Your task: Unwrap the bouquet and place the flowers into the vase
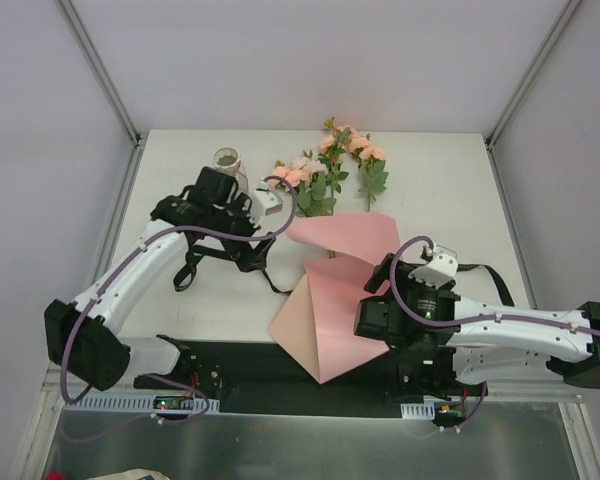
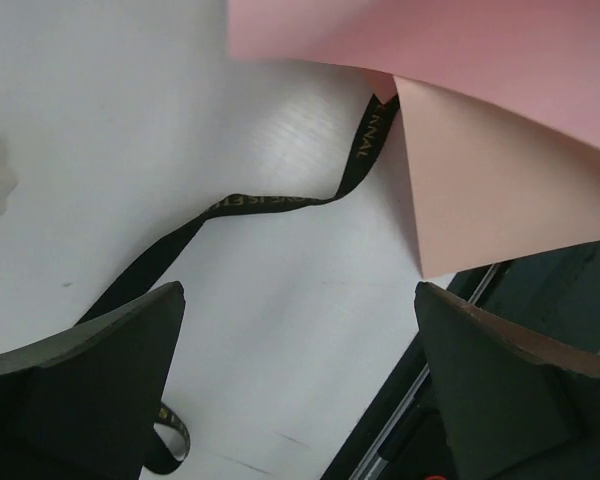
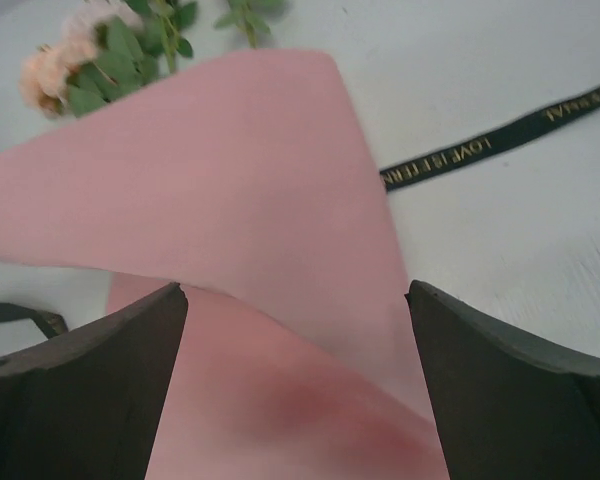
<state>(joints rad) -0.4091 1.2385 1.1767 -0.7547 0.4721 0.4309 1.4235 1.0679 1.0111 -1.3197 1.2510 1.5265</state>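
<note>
- Peach and pink roses [image 1: 330, 170] on thin green stems lie at the surface's [image 1: 440, 170] far edge, their lower stems under the pink paper sheet [image 1: 340, 290]. They look light and springy, so pinch mid-stem.
- Left gripper [image 2: 300, 300] and right gripper [image 3: 295, 295] gape wide, empty.

Looks like a robotics lab test cell. Boxed in by plain white wall panels [image 1: 310, 60] and silver aluminium frame posts [image 1: 100, 70]. Holds a flat white table [image 1: 430, 190], with two white jointed robot arms [image 1: 130, 275] bolted to a black base strip [image 1: 280, 385]. Leaves purple cables [image 1: 64, 360] and small bare circuit boards [image 1: 170, 403] exposed.
</note>
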